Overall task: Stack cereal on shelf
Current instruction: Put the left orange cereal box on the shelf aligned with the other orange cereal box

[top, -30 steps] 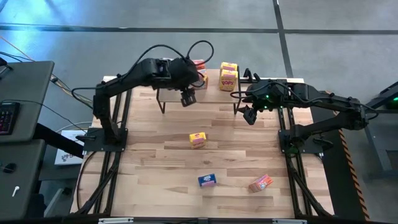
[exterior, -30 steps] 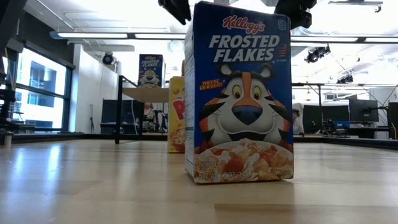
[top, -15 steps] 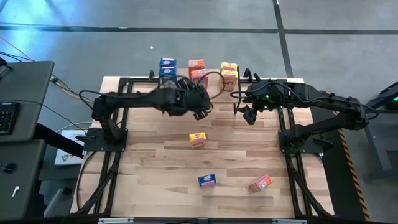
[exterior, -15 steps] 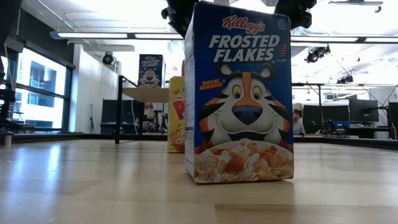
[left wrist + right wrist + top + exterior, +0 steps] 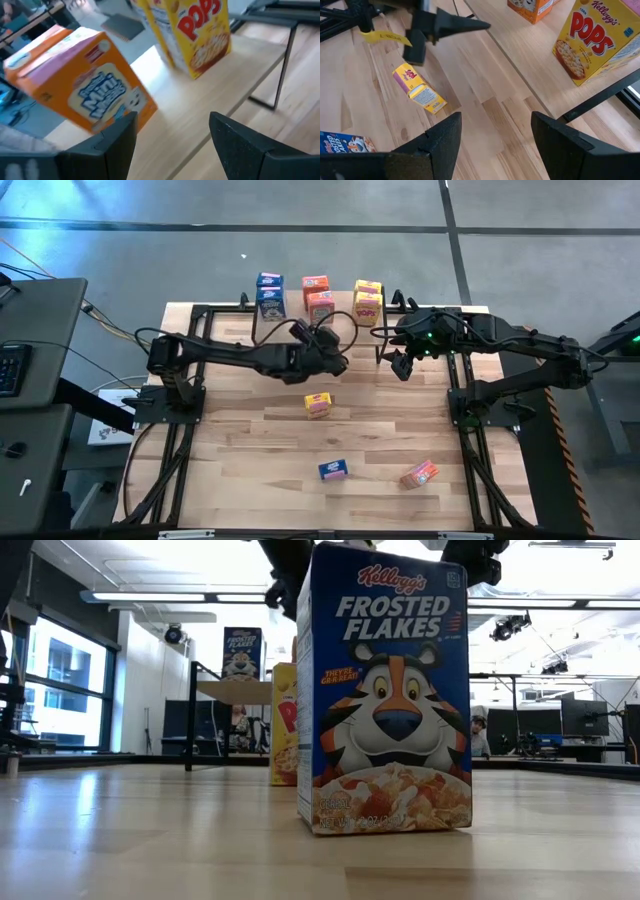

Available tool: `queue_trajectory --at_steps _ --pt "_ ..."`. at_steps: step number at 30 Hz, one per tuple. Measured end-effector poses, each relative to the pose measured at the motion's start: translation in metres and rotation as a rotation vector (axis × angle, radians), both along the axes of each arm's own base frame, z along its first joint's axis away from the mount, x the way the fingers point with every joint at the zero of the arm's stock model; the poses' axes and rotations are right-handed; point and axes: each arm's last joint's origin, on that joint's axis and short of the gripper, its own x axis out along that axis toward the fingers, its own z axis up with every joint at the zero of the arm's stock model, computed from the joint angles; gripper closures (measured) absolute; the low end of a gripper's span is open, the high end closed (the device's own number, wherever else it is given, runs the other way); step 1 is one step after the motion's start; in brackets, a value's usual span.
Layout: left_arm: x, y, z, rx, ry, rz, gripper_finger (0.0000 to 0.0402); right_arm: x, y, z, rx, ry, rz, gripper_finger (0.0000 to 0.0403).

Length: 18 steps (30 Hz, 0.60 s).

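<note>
Blue pair [image 5: 269, 293] stacked at shelf's [image 5: 345, 320] left end, orange pair [image 5: 319, 297] mid, yellow pair [image 5: 367, 302] right. My left claw [image 5: 335, 366] sits just off the shelf front above the tabletop [image 5: 240, 450], fingers parted, empty. Loose yellow box [image 5: 318, 404] stands just below it; blue box [image 5: 333, 470] and orange box [image 5: 419, 474] near the front edge. My right claw [image 5: 401, 365] waits by the shelf's right end, parted, empty. Risk: my left arm's swing clips the orange pair and topples it; upright yellow box may slip in grasp.
</note>
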Motion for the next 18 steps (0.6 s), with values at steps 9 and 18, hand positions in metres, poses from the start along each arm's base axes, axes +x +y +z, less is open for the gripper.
queue_trajectory --at_steps 9,18 --pt "0.005 0.003 -0.026 0.093 -0.111 -0.073 0.0165 0.000 0.000 0.000 0.000 0.000 0.001 0.0171" --pt "0.001 0.025 -0.041 0.119 -0.268 -0.206 0.0203 0.000 0.000 0.000 0.000 0.000 0.001 0.0171"
